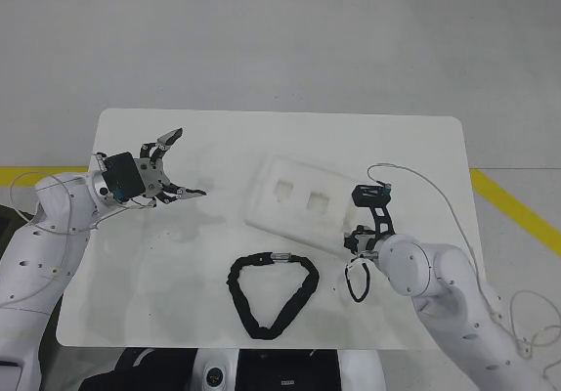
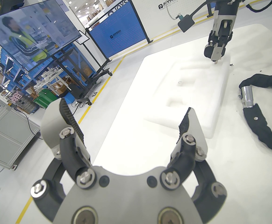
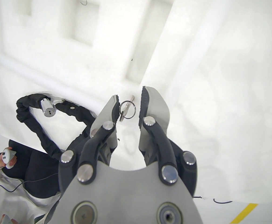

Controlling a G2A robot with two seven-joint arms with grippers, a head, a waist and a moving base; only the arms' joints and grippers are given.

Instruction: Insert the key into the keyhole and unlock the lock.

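White table (image 1: 163,283): black-sleeved chain lock (image 2: 255,113), silver cylinder (image 3: 47,108), ringed key (image 3: 124,111).

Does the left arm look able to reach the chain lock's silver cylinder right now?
Probably yes. The left claw is open over bare table, and nothing lies between it and the silver cylinder. The foam tray sits close beside that path; the right claw is at its far corner.

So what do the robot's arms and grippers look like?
The left arm and right arm are smooth white shells dotted with little dark holes, and thin white cables loop beside them. The left gripper and right gripper each have a silver plate, black links, shiny round bolts and two silver fingers lined with black ridged pads.
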